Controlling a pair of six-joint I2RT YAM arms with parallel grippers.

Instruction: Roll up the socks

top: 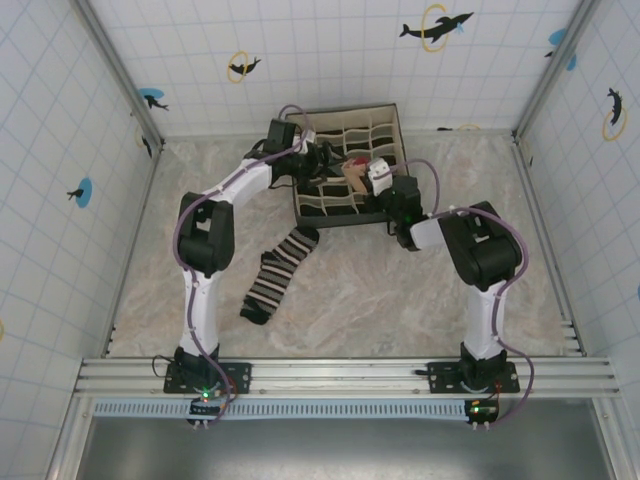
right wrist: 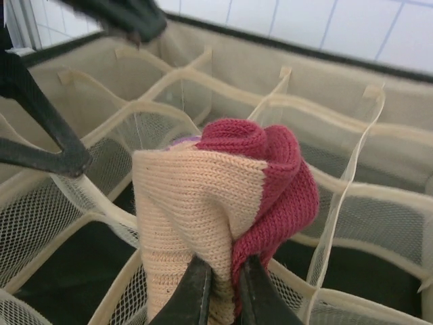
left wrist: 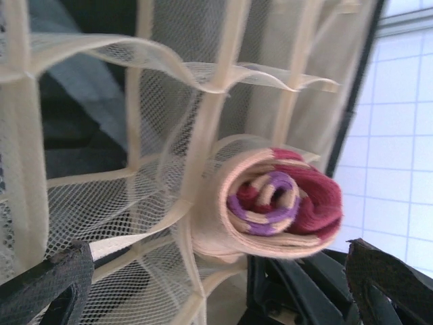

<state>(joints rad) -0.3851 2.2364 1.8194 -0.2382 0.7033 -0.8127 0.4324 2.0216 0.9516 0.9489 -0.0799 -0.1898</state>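
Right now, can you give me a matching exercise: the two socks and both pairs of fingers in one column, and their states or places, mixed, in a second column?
Column one
1. striped sock
2. tan sock
3. left fingers
4. right fingers

Column two
A. shut on the tan sock
B. lying unrolled on the table, in front of the box
C. wide open
D. rolled up, over the box

Pairs: 1-B, 2-D, 3-C, 4-A
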